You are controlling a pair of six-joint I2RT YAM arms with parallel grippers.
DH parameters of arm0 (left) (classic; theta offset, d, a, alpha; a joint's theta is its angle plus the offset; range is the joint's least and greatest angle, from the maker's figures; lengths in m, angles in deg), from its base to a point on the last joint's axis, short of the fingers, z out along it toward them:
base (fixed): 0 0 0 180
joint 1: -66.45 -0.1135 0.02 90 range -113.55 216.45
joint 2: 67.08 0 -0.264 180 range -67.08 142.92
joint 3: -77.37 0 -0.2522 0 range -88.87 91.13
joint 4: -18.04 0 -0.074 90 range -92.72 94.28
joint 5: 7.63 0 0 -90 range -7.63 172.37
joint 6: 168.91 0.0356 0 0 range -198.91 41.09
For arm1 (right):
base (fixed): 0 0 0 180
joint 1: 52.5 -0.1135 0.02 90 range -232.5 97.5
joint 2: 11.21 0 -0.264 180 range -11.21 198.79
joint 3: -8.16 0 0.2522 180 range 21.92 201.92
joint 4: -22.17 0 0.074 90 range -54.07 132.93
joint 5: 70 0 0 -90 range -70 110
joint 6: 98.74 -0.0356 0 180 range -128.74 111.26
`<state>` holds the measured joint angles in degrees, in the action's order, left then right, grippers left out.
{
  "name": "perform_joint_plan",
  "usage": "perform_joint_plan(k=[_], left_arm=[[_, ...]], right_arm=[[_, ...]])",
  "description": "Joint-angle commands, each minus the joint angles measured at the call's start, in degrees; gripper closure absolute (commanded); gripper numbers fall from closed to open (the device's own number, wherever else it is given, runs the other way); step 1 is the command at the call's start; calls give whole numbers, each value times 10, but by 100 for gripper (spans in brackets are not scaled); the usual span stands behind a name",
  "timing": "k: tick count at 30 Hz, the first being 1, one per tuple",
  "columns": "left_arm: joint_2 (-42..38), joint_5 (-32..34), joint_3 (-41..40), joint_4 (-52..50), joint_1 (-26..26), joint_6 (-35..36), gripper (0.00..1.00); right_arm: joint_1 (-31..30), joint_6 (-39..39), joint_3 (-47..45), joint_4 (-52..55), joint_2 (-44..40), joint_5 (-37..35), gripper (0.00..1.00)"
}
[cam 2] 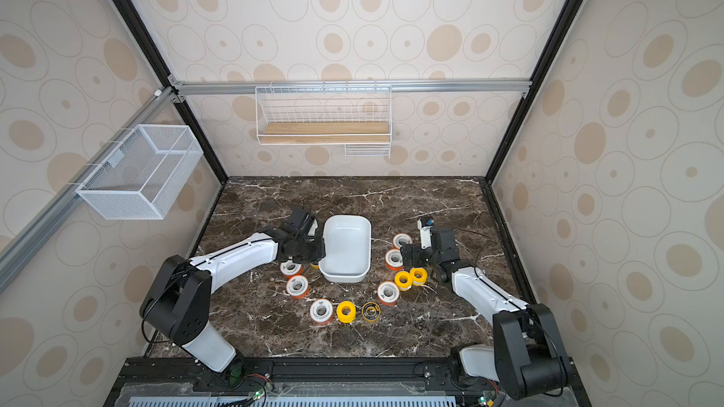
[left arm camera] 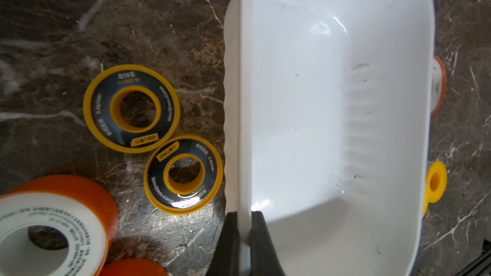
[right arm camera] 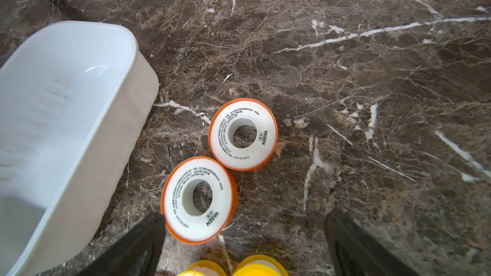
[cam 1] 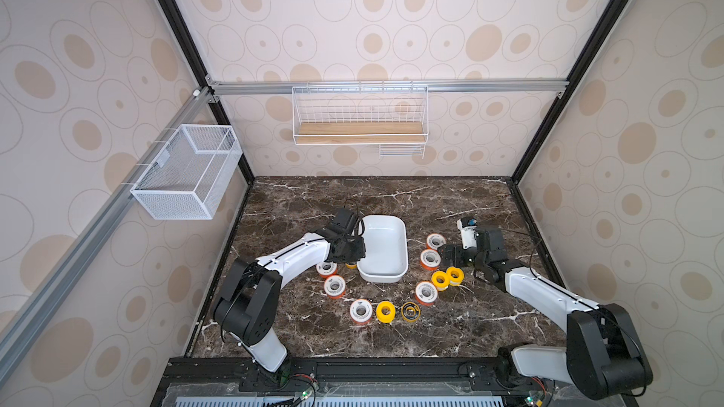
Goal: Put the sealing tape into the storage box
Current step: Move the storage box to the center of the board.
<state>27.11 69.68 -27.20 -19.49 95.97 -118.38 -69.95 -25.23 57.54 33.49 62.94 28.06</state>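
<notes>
**Bracing the box, lining up on the nearest spool**

We see the left end effector (left arm camera: pixel 244 216) pinched shut on a long side wall of the storage box (cam 1: pixel 386 246), one finger inside and one outside, so that arm is taken up. The box sits mid-bench, its long axis running from the front edge toward the back wall (cam 1: pixel 372 52). It is empty. All the sealing tape (cam 1: pixel 360 311) we can see lies on the bench (cam 1: pixel 450 197) around it.

The right end effector (right arm camera: pixel 245 215) stands wide and holds nothing. Two white-faced, orange-rimmed spools lie flat, holes up, just beside each other on its box side. The nearer spool (right arm camera: pixel 199 200) is not centred in the gap. It sits close against the finger (right arm camera: pixel 143 240) on the box side, with open bench toward the other finger. The farther spool (right arm camera: pixel 243 134) lies beyond it, toward the back wall.

We judge the right arm much the nearer. The coming move turns on a small shift toward the box to centre that spool before closing. Being round, the spool offers no preferred grip direction. The box then lies to the robot's left, just past the spool. We cannot tell how high the fingers hang above the bench.
</notes>
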Motion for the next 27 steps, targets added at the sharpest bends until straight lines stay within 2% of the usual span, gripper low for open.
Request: perform_joint_plan(k=[1, 7, 12, 14, 18, 20, 23, 27], left_arm=[[-16, -3, 2, 25, 12, -13, 93], [-15, 1, -12, 39, 21, -21, 93], [-7, -3, -21, 41, 22, -21, 88], [-8, -5, -22, 41, 22, -18, 80], [-22, -5, -19, 33, 22, -7, 57], [-29, 1, -13, 17, 22, 3, 50], [-49, 29, -4, -16, 22, 29, 45], [-94, 73, -2, -57, 17, 65, 43]], right_arm=[[-3, 4, 15, 7, 9, 1, 0], [-3, 5, 19, 11, 15, 6, 0], [-3, 5, 20, 11, 18, 6, 0], [-3, 5, 20, 11, 20, 6, 0], [-4, 6, 23, 13, 24, 6, 0], [-3, 6, 25, 15, 27, 7, 0], [-3, 8, 30, 20, 33, 12, 0], [-3, 16, 42, 32, 44, 28, 0]])
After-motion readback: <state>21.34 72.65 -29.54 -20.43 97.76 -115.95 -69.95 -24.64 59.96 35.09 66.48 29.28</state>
